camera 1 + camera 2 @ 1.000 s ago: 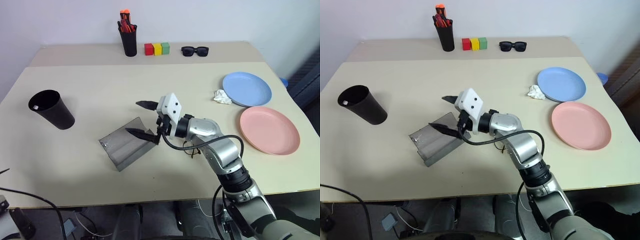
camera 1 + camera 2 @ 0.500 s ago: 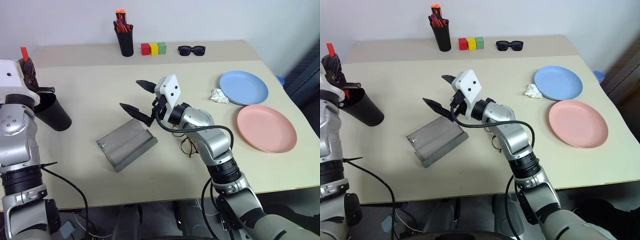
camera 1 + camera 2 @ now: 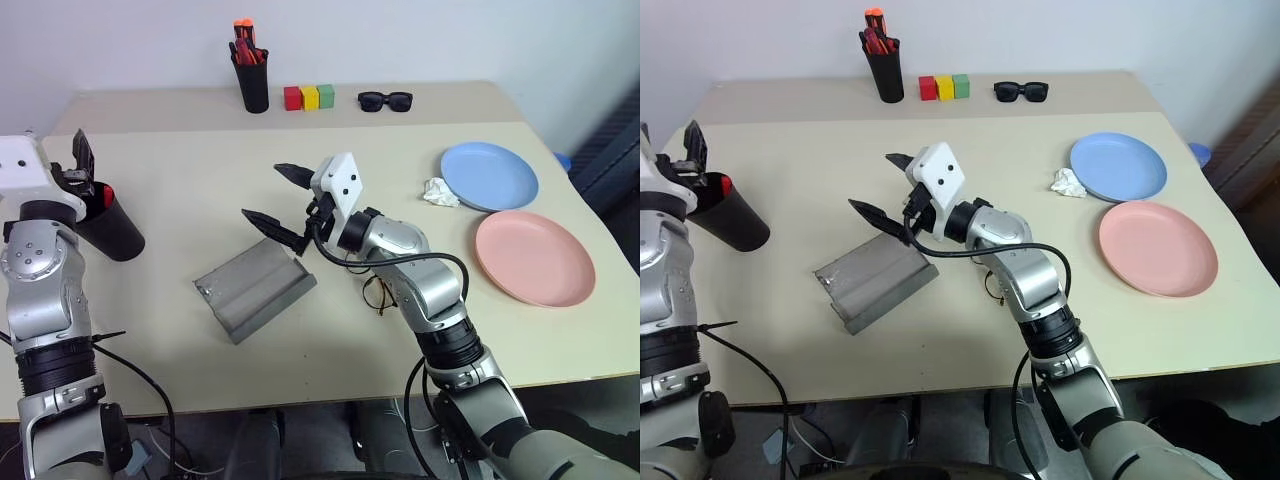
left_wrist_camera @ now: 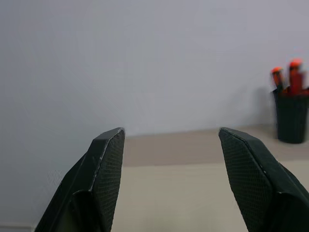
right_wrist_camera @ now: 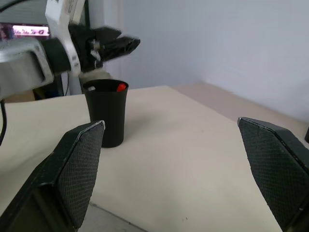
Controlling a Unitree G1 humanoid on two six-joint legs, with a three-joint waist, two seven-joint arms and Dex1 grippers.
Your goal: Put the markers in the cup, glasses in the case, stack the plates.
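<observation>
The black cup [image 3: 108, 228] stands at the table's left, with a red-ended marker [image 3: 105, 190] resting inside it; the right wrist view shows the red tip [image 5: 120, 87] at the rim. My left gripper [image 3: 82, 168] hovers just over the cup's rim, open and empty. The grey case [image 3: 255, 290] lies open mid-table. My right gripper [image 3: 268, 193] stands wide open just above the case's far side, holding nothing. The wire-framed glasses [image 3: 378, 294] lie right of the case, partly hidden under my right forearm. The blue plate [image 3: 490, 175] and pink plate [image 3: 535, 257] sit side by side at the right.
At the back stand a black pen holder [image 3: 253, 78] with orange-red pens, three coloured blocks [image 3: 312, 97] and black sunglasses [image 3: 387, 100]. A crumpled white tissue [image 3: 438, 192] lies beside the blue plate.
My left arm came into view with the marker held upright over the cup. It has since opened, and the marker now sits in the cup. The right gripper has moved slightly up and toward the back.
</observation>
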